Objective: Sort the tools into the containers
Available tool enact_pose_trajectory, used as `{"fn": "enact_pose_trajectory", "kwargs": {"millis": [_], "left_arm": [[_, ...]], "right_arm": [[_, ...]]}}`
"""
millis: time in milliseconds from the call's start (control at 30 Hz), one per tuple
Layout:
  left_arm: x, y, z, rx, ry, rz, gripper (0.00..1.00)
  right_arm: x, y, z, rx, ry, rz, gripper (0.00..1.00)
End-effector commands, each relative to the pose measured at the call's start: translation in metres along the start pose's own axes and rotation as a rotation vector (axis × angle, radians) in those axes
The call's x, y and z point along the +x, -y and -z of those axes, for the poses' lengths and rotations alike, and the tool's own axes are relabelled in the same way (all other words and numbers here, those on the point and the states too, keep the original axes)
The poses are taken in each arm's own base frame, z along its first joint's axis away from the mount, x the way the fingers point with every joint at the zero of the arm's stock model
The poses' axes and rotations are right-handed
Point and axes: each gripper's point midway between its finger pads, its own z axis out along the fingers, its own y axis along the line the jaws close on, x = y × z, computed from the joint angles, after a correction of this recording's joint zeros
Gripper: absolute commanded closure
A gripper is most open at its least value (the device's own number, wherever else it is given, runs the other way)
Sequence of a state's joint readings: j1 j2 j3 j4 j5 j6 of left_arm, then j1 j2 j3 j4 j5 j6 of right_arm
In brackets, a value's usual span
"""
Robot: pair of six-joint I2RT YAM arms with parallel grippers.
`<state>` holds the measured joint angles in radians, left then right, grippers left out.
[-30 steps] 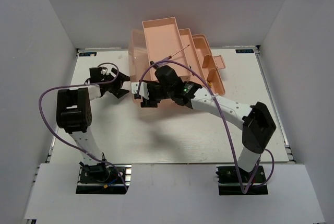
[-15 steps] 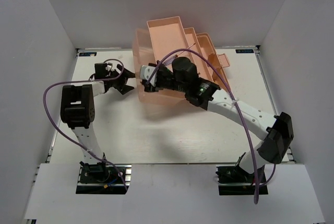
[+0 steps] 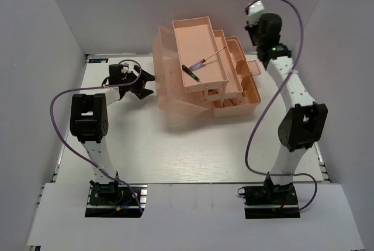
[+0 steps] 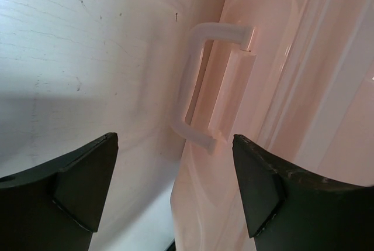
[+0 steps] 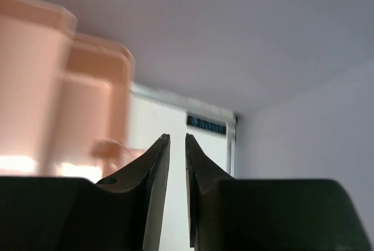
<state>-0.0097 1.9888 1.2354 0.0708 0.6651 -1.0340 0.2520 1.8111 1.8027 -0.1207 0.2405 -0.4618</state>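
Note:
The salmon-pink toolbox [image 3: 236, 96] stands at the back middle with its trays fanned open. A dark green-handled screwdriver [image 3: 190, 73] lies in the top tray [image 3: 193, 34]. A long thin shaft [image 3: 211, 55] runs up-right from beside it; it belongs to a second screwdriver. My left gripper [image 3: 149, 85] is open and empty at the box's left side, facing the pale lid handle [image 4: 196, 87]; its jaws [image 4: 174, 137] straddle the lid's edge without touching. My right gripper [image 3: 257, 20] is raised high at the back right, its jaws [image 5: 177, 137] nearly closed on nothing. Other tools are out of view.
White walls enclose the table on three sides. The toolbox's latch tab [image 3: 257, 68] sticks out to the right, below my raised right arm. A blue label [image 5: 205, 124] marks the table's back right corner.
My right arm has left the toolbox and swung up to the back right. The trays are still fanned open and the box has shifted right. My left gripper moved slightly back.

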Motion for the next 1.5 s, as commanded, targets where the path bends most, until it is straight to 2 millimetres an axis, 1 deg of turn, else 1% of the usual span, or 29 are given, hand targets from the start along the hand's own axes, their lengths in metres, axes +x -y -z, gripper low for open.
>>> {"fn": "enact_pose_trajectory", "kwargs": {"millis": [0,33,67,100,133,167,233,300,367,433,467,533,600,633,667,700,733,767,867,900,933,967,1033,1100,1200,1333,1367,1400,1467], "left_arm": [[0.010,0.043,0.001,0.108,-0.044,-0.074,0.11],[0.009,0.046,0.002,0.109,-0.044,-0.075,0.11],[0.009,0.046,0.002,0.109,-0.044,-0.075,0.11],[0.008,0.050,0.002,0.110,-0.043,-0.076,0.11],[0.005,0.056,0.003,0.121,-0.036,-0.086,0.11],[0.004,0.058,0.003,0.120,-0.037,-0.086,0.11],[0.004,0.066,0.000,0.129,-0.041,-0.096,0.11],[0.000,0.079,0.003,0.154,-0.037,-0.117,0.11],[0.003,0.086,-0.001,0.169,-0.051,-0.130,0.11],[0.002,0.096,0.000,0.193,-0.064,-0.145,0.11],[0.006,0.109,0.000,0.227,-0.078,-0.173,0.11],[0.009,0.114,-0.005,0.246,-0.100,-0.188,0.11],[0.020,0.129,-0.008,0.280,-0.136,-0.218,0.11],[0.019,0.136,-0.006,0.299,-0.136,-0.234,0.11],[0.024,0.144,-0.009,0.316,-0.157,-0.249,0.11],[0.032,0.145,-0.015,0.322,-0.180,-0.254,0.11],[0.030,0.149,-0.014,0.329,-0.176,-0.261,0.11],[0.041,0.155,-0.019,0.341,-0.205,-0.274,0.11],[0.046,0.156,-0.025,0.347,-0.225,-0.279,0.11],[0.053,0.163,-0.025,0.361,-0.242,-0.292,0.11],[0.060,0.160,-0.030,0.357,-0.257,-0.290,0.11],[0.059,0.165,-0.029,0.365,-0.253,-0.298,0.11],[0.067,0.168,-0.034,0.370,-0.269,-0.305,0.11],[0.071,0.179,-0.033,0.396,-0.288,-0.319,0.11],[0.079,0.184,-0.044,0.401,-0.320,-0.324,0.11],[0.096,0.205,-0.049,0.430,-0.358,-0.347,0.11],[0.096,0.203,-0.052,0.429,-0.370,-0.337,0.11],[0.101,0.215,-0.050,0.449,-0.373,-0.348,0.11],[0.106,0.221,-0.053,0.463,-0.381,-0.353,0.11]], "right_arm": [[0.114,0.003,-0.016,-0.103,-0.343,-0.120,0.78],[0.138,-0.003,-0.014,-0.153,-0.416,-0.126,0.78],[0.167,0.001,-0.018,-0.195,-0.482,-0.147,0.78],[0.189,-0.010,-0.024,-0.247,-0.517,-0.149,0.80],[0.197,-0.005,-0.027,-0.249,-0.524,-0.148,0.80],[0.211,-0.018,-0.032,-0.304,-0.542,-0.145,0.80],[0.226,-0.031,-0.043,-0.360,-0.550,-0.134,0.80],[0.244,-0.052,-0.043,-0.455,-0.581,-0.151,0.80],[0.240,-0.065,-0.042,-0.524,-0.559,-0.167,0.80],[0.239,-0.085,-0.034,-0.624,-0.556,-0.224,0.80],[0.240,-0.090,-0.029,-0.648,-0.573,-0.246,0.80],[0.230,-0.104,-0.021,-0.721,-0.551,-0.297,0.80],[0.227,-0.107,-0.019,-0.733,-0.546,-0.317,0.80],[0.223,-0.112,-0.015,-0.764,-0.533,-0.333,0.80],[0.218,-0.111,-0.014,-0.767,-0.524,-0.342,0.80],[0.221,-0.113,-0.011,-0.774,-0.534,-0.354,0.80],[0.219,-0.116,-0.010,-0.782,-0.532,-0.358,0.80],[0.215,-0.113,-0.009,-0.778,-0.523,-0.363,0.80],[0.211,-0.117,-0.005,-0.794,-0.521,-0.391,0.80],[0.213,-0.118,-0.003,-0.796,-0.528,-0.400,0.80],[0.211,-0.118,-0.001,-0.798,-0.526,-0.401,0.80],[0.211,-0.118,-0.001,-0.796,-0.525,-0.400,0.80],[0.210,-0.117,0.000,-0.793,-0.520,-0.402,0.80],[0.208,-0.116,0.001,-0.791,-0.517,-0.407,0.78],[0.202,-0.119,0.007,-0.815,-0.507,-0.428,0.78],[0.196,-0.122,0.013,-0.831,-0.498,-0.456,0.78],[0.192,-0.123,0.015,-0.841,-0.493,-0.465,0.77],[0.191,-0.123,0.017,-0.839,-0.496,-0.466,0.77],[0.191,-0.118,0.015,-0.812,-0.486,-0.455,0.77]]}}
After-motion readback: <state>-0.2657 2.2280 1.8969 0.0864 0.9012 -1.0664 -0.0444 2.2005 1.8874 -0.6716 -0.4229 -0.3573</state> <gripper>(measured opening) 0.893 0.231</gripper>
